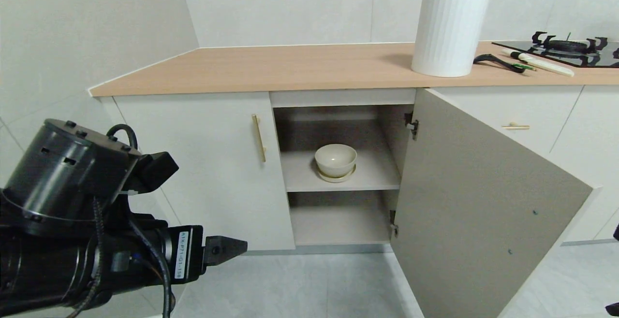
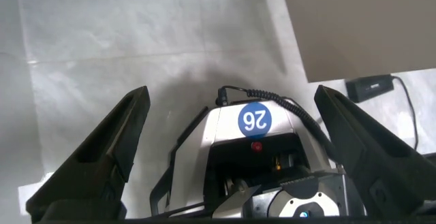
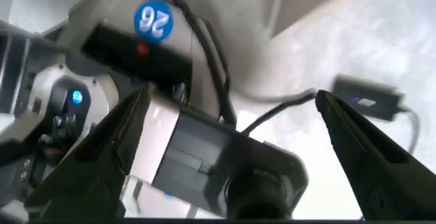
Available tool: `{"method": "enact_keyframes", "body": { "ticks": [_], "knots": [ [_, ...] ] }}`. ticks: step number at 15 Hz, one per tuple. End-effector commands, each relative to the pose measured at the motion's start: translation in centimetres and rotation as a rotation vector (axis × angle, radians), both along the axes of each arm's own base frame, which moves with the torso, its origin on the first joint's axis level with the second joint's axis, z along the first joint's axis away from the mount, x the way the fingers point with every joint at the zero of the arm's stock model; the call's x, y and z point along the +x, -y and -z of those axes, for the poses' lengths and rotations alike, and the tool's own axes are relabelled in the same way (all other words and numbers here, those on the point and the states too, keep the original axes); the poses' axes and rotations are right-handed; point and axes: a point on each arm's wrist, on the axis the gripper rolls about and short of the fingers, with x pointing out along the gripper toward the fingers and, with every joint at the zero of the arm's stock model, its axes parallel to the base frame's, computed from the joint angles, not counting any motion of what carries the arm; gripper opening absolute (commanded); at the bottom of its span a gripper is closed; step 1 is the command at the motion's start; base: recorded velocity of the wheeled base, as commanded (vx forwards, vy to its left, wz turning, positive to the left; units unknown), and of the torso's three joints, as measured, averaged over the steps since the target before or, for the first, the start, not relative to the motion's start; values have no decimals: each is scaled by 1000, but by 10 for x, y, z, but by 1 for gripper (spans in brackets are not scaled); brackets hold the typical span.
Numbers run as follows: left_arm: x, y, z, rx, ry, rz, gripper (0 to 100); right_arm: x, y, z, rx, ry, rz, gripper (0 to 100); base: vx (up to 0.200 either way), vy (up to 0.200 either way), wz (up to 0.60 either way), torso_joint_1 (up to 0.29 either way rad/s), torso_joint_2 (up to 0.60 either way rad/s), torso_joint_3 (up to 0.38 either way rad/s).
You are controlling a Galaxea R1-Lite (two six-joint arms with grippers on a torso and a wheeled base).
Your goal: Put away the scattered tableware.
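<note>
I am watching the bowl sitting on a small plate on the upper shelf of the cabinet at the frame's centre, its door hanging open toward the lower right. My left gripper is hovering at lower left, well apart from the bowl, jaws spread wide. The right gripper is holding its jaws wide apart too. A white ribbed canister is standing on the countertop at upper right, utensils lying near the stove.

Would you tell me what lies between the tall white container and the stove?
In the head view, a black handle and a long cream utensil lie between the container and stove.
</note>
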Motion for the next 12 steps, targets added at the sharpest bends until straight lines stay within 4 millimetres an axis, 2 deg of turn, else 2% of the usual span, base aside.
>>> {"method": "enact_keyframes", "body": {
  "ticks": [1,5,12],
  "knots": [
    [0,0,0,0,0,-2,100,1,5,-3,-14,39,62,100,0,0,0,0,0,0],
    [0,0,0,0,0,0,100,25,13,-2,-29,88,230,100,0,0,0,0,0,0],
    [0,0,1,2,-2,-2,100,40,39,-5,-84,165,377,100,0,0,0,0,0,0]
  ]
}}
